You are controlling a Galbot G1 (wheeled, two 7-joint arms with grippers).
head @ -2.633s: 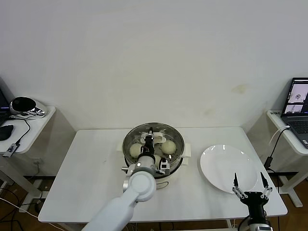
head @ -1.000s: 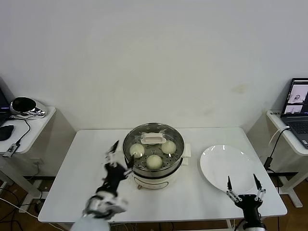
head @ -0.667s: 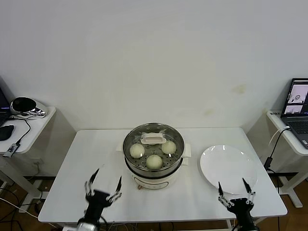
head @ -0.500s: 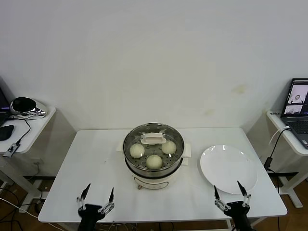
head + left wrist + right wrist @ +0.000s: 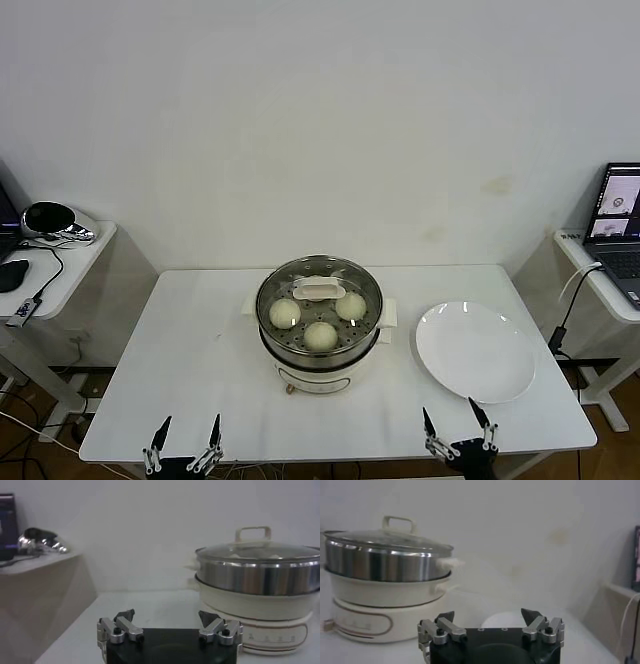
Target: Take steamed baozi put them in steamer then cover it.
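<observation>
The steamer (image 5: 318, 352) stands at the middle of the white table on its white pot base. The clear glass cover (image 5: 300, 272) with a cream-white handle (image 5: 318, 289) sits on it. Three baozi (image 5: 320, 335) show through the glass; a fourth is hidden. The steamer also shows in the left wrist view (image 5: 260, 577) and the right wrist view (image 5: 385, 565). My left gripper (image 5: 184, 445) is open and empty at the table's front left edge. My right gripper (image 5: 456, 430) is open and empty at the front right edge.
A bare white plate (image 5: 474, 351) lies right of the steamer. A side table with a mouse and headset (image 5: 50, 220) stands at the far left. A laptop (image 5: 618, 215) sits on a shelf at the far right.
My left gripper let go of the cover's handle and drew back from the steamer to the table's front edge. My right gripper also sank back and low. The cover stays on the steamer.
</observation>
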